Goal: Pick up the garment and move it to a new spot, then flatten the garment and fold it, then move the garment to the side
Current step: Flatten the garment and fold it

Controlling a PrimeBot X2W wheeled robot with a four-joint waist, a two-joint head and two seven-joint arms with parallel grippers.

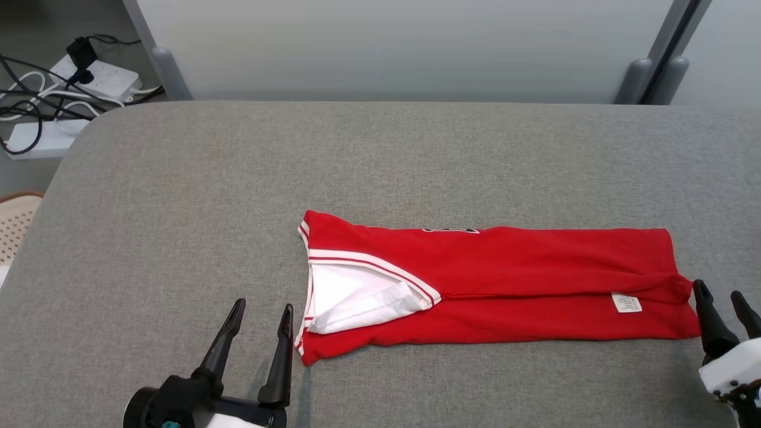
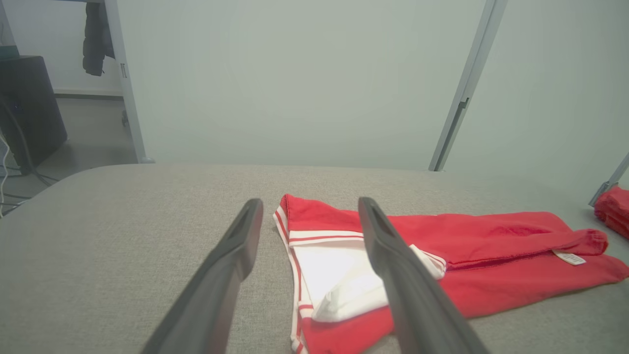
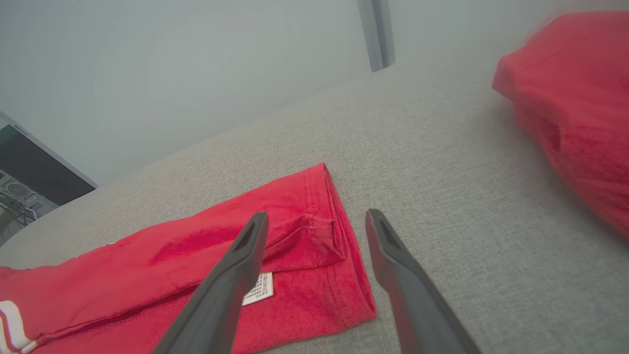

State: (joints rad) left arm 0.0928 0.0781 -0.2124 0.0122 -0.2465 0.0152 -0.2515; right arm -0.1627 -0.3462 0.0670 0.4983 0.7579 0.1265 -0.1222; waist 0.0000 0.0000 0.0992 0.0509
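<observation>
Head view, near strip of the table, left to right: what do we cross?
Left tool → white neck opening of the red garment → care label → right tool.

The head view looks forward and down from high over the near edge of the grey tabletop (image 1: 178, 178), far enough back to take in its far edge and rounded far-left corner. The left wrist view sits low and close, facing along the left pincer (image 2: 309, 201) toward the far edge and wall panel (image 2: 295, 73). The right wrist view, low and tilted, faces along the right pincer (image 3: 317, 213). All three share the garment (image 1: 505, 267).
</observation>
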